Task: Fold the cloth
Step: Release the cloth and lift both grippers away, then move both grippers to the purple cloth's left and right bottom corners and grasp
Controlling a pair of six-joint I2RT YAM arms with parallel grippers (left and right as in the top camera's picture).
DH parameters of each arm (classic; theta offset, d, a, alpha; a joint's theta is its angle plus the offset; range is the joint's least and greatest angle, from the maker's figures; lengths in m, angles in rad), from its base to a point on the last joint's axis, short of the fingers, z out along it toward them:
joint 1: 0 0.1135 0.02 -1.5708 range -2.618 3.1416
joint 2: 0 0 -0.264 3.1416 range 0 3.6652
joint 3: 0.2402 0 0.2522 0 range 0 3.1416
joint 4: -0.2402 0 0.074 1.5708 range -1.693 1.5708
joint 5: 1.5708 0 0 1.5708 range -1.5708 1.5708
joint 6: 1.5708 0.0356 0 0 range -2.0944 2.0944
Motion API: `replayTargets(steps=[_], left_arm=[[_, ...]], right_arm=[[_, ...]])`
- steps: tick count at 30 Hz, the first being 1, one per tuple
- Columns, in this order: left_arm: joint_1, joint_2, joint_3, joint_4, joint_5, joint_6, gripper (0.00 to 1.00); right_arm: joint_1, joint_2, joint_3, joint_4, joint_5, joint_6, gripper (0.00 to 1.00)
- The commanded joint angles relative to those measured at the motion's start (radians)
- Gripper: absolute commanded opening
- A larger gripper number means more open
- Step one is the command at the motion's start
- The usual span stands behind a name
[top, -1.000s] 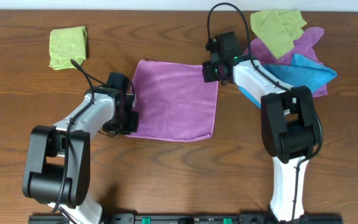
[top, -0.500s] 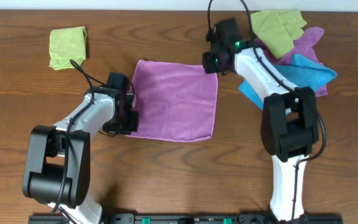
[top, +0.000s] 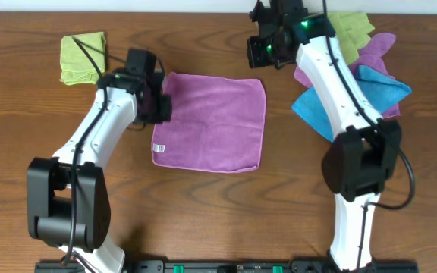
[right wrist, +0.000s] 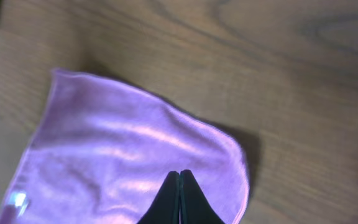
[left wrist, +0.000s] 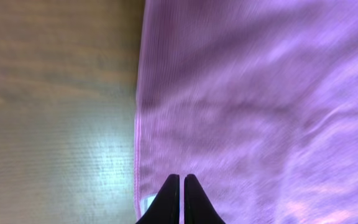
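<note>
Mid-frame overhead, purple cloth [top: 211, 121] flat on wooden table [top: 21, 152], left gripper [left wrist: 181, 180] closed, empty, over its left edge, right gripper [right wrist: 179, 175] closed, empty, near its upper-right corner

Brown wood-grain table [top: 21, 114] under even light; pale strip [top: 127, 4] along its far edge, black rail [top: 203, 267] along the near one.

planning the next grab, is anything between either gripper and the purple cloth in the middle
Nothing visible. The cloth lies flat and bare; the left gripper hangs over its left edge, the right gripper near its far right corner. The green cloth and the cloth pile lie apart from it.
</note>
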Motion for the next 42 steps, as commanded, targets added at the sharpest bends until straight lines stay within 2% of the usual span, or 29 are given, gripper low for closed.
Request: replayTargets(steps=[1, 5, 8, 10, 12, 17, 21, 22, 26, 28, 30, 32, 34, 37, 39, 42], left_arm=[[-0.002, -0.042, 0.076, -0.053, 0.001, -0.011, 0.06], [-0.002, -0.143, 0.083, -0.087, -0.001, -0.011, 0.06], [-0.002, -0.231, 0.083, -0.134, -0.02, -0.011, 0.06], [-0.002, -0.292, 0.08, -0.182, -0.06, -0.011, 0.06], [-0.002, -0.36, 0.058, -0.222, -0.089, -0.011, 0.06], [0.016, -0.584, -0.146, -0.228, -0.106, -0.073, 0.06], [0.086, -0.724, -0.347, -0.175, -0.09, -0.166, 0.06], [0.115, -0.757, -0.399, -0.143, -0.048, -0.177, 0.06], [0.29, -0.797, -0.569, 0.076, 0.24, -0.167, 0.06], [0.394, -0.724, -0.605, 0.184, 0.406, -0.149, 0.09], [0.455, -0.61, -0.605, 0.224, 0.527, -0.115, 0.14], [0.478, -0.48, -0.605, 0.249, 0.615, -0.085, 0.24], [0.478, -0.383, -0.604, 0.253, 0.666, -0.068, 0.28], [0.478, -0.237, -0.604, 0.249, 0.737, -0.004, 0.41], [0.479, -0.19, -0.604, 0.248, 0.734, 0.017, 0.42], [0.479, -0.151, -0.604, 0.241, 0.706, 0.055, 0.45]], right_arm=[[-0.001, -0.123, 0.027, -0.093, 0.004, -0.055, 0.01], [0.01, -0.248, 0.025, -0.283, 0.17, -0.043, 0.02], [0.015, -0.357, 0.007, -0.355, 0.197, -0.023, 0.02], [0.029, -0.441, -0.04, -0.388, 0.287, 0.013, 0.02], [0.044, -0.545, -0.137, -0.397, 0.357, 0.06, 0.02], [0.056, -0.897, -0.595, -0.314, 0.375, 0.076, 0.02], [0.042, -1.13, -0.911, -0.198, 0.284, 0.09, 0.18], [0.035, -1.175, -0.969, -0.171, 0.245, 0.093, 0.25], [-0.052, -1.329, -1.233, -0.042, 0.027, 0.15, 0.41], [-0.137, -1.326, -1.36, 0.074, -0.201, 0.15, 0.55], [-0.201, -1.265, -1.459, 0.2, -0.366, 0.2, 0.56], [-0.224, -1.167, -1.515, 0.309, -0.484, 0.241, 0.56], [-0.212, -1.08, -1.521, 0.36, -0.513, 0.272, 0.58], [-0.151, -0.916, -1.521, 0.456, -0.513, 0.357, 0.58], [-0.128, -0.846, -1.521, 0.499, -0.513, 0.388, 0.56], [-0.109, -0.771, -1.521, 0.553, -0.507, 0.43, 0.6]])
